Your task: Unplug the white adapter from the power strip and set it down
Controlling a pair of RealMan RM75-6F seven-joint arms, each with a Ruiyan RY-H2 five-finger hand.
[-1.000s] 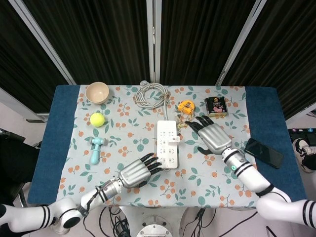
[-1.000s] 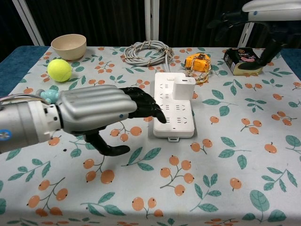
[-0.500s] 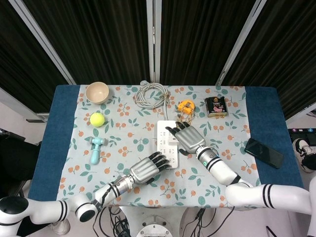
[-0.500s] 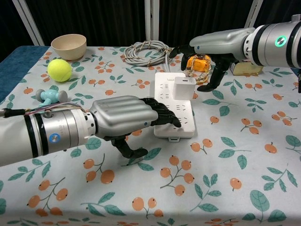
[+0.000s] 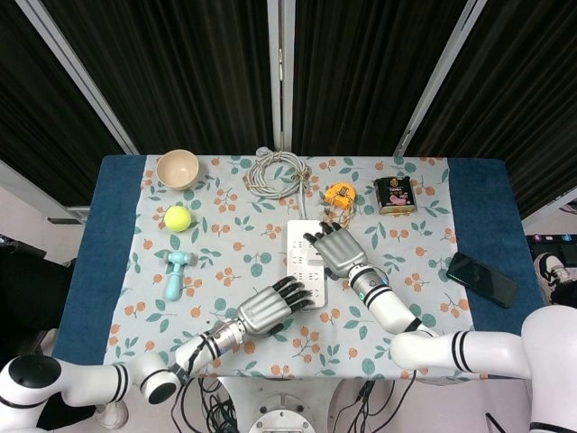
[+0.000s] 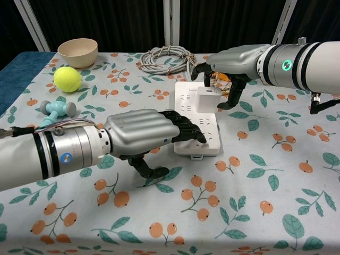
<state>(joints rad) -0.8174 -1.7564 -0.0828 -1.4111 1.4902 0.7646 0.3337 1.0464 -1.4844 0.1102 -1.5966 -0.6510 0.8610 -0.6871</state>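
Note:
The white power strip (image 6: 194, 133) lies mid-table on the flowered cloth, also seen in the head view (image 5: 295, 245). A white adapter (image 6: 207, 99) stands plugged into its far right part. My right hand (image 6: 229, 59) arches over the adapter, thumb just right of it and fingers (image 6: 200, 68) behind its far side; no firm grip shows. Seen from the head, that right hand (image 5: 335, 251) covers only part of the adapter. My left hand (image 6: 142, 133) lies flat, fingertips resting on the strip's near left part, holding nothing; the head view shows it too (image 5: 267, 308).
Behind the strip lie a coiled cable (image 5: 277, 172), an orange tape measure (image 5: 340, 195) and a dark tin (image 5: 394, 194). A bowl (image 5: 177, 168), a tennis ball (image 5: 178, 217) and a teal toy (image 5: 176, 272) sit on the left. A phone (image 5: 482, 279) lies at the right.
My right hand swung in from the right to arch over the adapter and has sunk closer around it. My left hand slid forward until its fingertips lay on the strip.

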